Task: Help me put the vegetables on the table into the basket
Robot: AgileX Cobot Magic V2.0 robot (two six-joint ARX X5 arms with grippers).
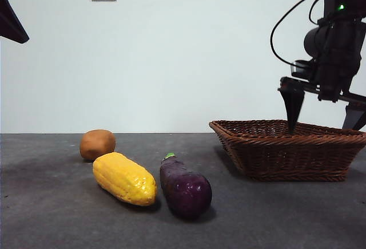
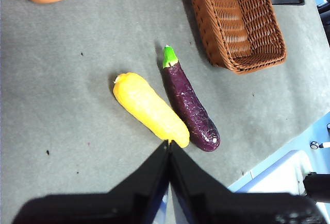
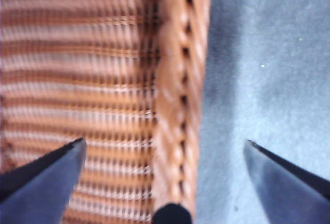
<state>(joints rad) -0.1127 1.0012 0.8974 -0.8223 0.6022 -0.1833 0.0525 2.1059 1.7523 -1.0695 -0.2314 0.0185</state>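
Potato [image 1: 97, 144], corn [image 1: 124, 178] and eggplant [image 1: 185, 187] lie on the table [image 1: 51, 214], the last two side by side just ahead of the clenched left gripper [image 2: 169, 142]. Further right, the right gripper [image 1: 323, 114] hangs spread wide, straddling the basket [image 1: 289, 157] rim, grasping nothing.

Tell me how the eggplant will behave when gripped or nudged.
The eggplant has a glossy skin, so it may slip between jaws. Lying on its rounded side on the table, it would probably roll if pushed sideways. It looks rigid.
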